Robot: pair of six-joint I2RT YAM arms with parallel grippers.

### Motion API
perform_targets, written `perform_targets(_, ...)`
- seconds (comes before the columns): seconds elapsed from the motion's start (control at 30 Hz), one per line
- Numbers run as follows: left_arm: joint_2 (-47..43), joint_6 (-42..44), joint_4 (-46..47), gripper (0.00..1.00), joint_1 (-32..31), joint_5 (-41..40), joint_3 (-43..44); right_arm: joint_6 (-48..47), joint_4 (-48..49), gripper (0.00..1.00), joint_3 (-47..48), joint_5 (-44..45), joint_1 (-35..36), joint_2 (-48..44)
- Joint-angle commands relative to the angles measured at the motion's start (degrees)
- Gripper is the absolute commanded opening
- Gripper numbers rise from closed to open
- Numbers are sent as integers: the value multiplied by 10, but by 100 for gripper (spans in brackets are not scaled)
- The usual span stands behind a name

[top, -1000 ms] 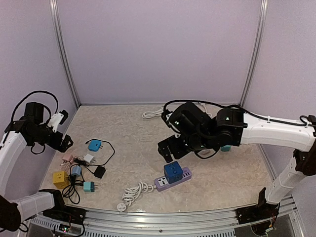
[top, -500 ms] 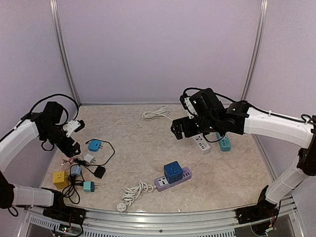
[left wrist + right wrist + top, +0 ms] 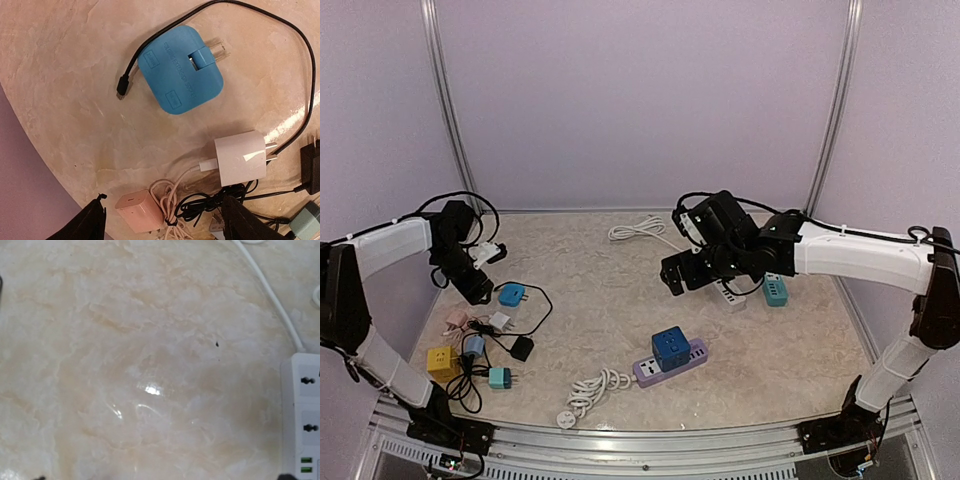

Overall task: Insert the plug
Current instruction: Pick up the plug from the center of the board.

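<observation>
Where the view ends, the black adapter (image 3: 311,167) is cropped (right side).

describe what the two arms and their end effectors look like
Left arm and right arm: white tubular links, black joints, loose black cables looping alongside. Left end effector and right end effector: black, two fingers each.
</observation>
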Motion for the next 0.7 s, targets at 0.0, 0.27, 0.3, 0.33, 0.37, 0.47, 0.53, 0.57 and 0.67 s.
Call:
perform_targets(0.0,-1,53,-24,77,-5,52,-7,-3,-10,100,-3,-1,-5,7)
perform_targets(0.27,-144,213,-64,80,-76,181,-106,-6,-7,99,13,-22,-5,29)
perform_targets(0.3,-146,214,-84,78,-86,183,-106,-5,-11,100,16,-23,-5,32)
perform_targets(0.33,-145,217,-105,77,-96,182,-108,-4,-13,100,17,-25,-5,33)
perform_targets(0.37,-145,224,-124,77,-110,179,-116,-2,-13,100,14,-25,-5,32)
perform_targets(0.47,-165,250,-136,80,-141,152,-162,5,-5,100,3,-27,-5,28)
perform_targets(0.53,-177,228,-105,81,-152,138,-180,9,2,100,-2,-33,-5,26)
perform_targets(0.57,-176,211,-80,82,-155,133,-186,11,5,100,-1,-37,-5,28)
perform_targets(0.67,-169,188,-20,81,-168,119,-195,13,4,100,8,-48,-5,35)
